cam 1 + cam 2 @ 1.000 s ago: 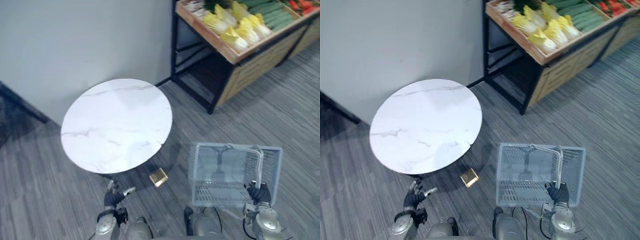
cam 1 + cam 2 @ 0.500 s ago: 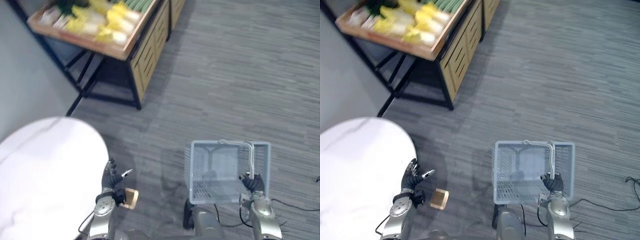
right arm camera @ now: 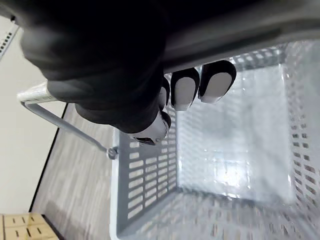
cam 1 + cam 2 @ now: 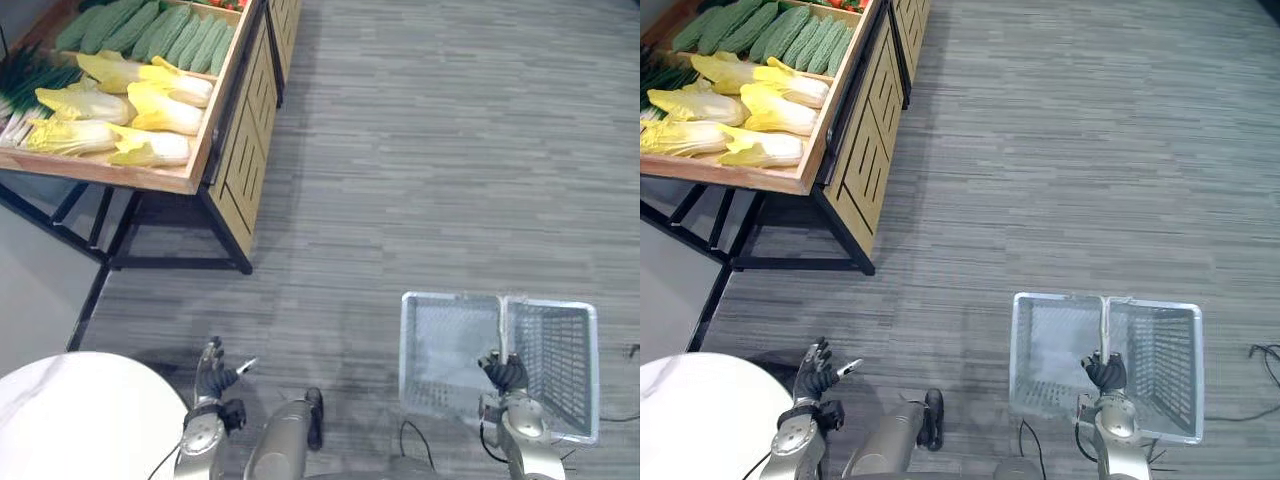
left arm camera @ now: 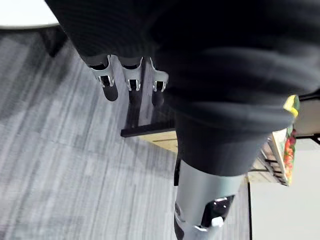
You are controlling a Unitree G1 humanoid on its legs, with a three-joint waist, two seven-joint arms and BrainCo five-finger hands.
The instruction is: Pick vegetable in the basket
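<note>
I am looking down along the robot's front. Nearest me, the right hand is curled tight around the top handle of the grey plastic mesh basket, which hangs over the carpet. In the right wrist view the dark fingertips are wrapping under that handle, and the basket's floor beyond them is holding no vegetable.

On the other side, the left hand is hanging free with fingers loosely spread, thumb out to the side, nothing in it. The left wrist view shows those fingers straight and relaxed over bare floor. Just beside that hand, the edge of a round white marble table is showing.

Farther off, across a stretch of grey striped carpet, the wooden produce stand is sitting on its black frame. Its tray is carrying pale yellow napa cabbages, bumpy green gourds behind them and green onions beside the cabbages. All of it lies well apart from both hands.

I judge that I am in the approach step, with no picking begun. The next move calls for walking toward the stand until the cabbages come within the left hand's reach, holding the basket level and clear of the stand's corner, then reaching in with spread fingers.
</note>
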